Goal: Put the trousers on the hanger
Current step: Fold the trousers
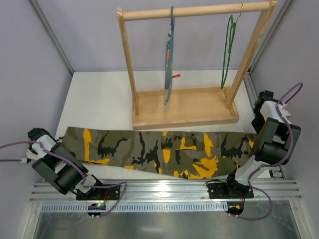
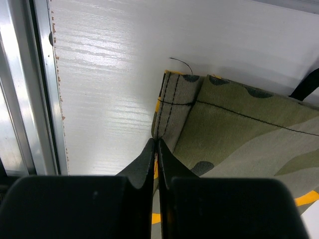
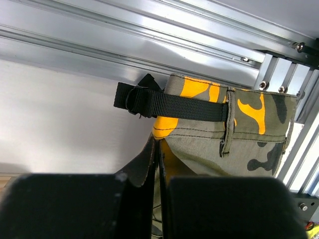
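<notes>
The camouflage trousers (image 1: 159, 152) lie flat and stretched across the front of the table, with the leg hems at the left and the waistband at the right. My left gripper (image 2: 157, 143) is shut on the hem corner (image 2: 172, 99), and cloth shows between its closed fingertips. My right gripper (image 3: 159, 143) is shut on the waistband edge, just under an orange patch and the black webbing belt (image 3: 172, 103). The thin green hanger (image 1: 228, 52) hangs from the right part of the wooden rack's top rail, well behind the trousers.
The wooden rack (image 1: 184, 114) stands on its base board just behind the trousers. A blue-grey hanger with striped cloth (image 1: 169, 59) hangs near the rail's middle. Aluminium rails (image 1: 164, 189) run along the near edge. Grey walls close in both sides.
</notes>
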`<state>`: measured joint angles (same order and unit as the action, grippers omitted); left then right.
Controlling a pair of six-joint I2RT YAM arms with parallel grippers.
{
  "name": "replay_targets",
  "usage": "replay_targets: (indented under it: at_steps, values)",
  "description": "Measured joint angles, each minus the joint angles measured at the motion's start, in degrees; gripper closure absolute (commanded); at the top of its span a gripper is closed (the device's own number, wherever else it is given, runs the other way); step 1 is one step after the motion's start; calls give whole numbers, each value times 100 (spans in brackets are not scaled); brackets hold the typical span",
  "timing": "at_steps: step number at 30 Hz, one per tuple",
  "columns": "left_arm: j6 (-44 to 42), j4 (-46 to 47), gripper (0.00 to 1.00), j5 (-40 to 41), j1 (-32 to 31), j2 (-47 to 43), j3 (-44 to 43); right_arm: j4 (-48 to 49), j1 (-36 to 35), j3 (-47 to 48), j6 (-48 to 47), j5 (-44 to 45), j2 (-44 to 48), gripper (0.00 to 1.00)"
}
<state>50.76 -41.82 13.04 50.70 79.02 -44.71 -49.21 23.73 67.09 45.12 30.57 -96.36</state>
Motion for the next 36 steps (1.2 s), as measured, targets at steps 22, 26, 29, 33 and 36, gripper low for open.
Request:
replay_targets:
  at_steps: [22, 26, 29, 33, 36]
  values:
    - [-13, 354, 57, -455, 7, -758, 28, 754, -535, -179, -968, -1115, 1226, 65]
    - [-15, 638, 56, -669, 7, -361, 116, 767, -568, -321, -1080, -1307, 1349, 65]
    - [-13, 776, 56, -756, 4, -63, 129, 774, -566, -343, -1104, -1405, 1375, 65]
    - [4, 905, 59, -774, -4, 90, 160, 782, -568, -372, -1121, -1432, 1425, 65]
    - [11, 960, 64, -774, -11, 144, 164, 815, -568, -448, -1123, -1429, 1438, 65]
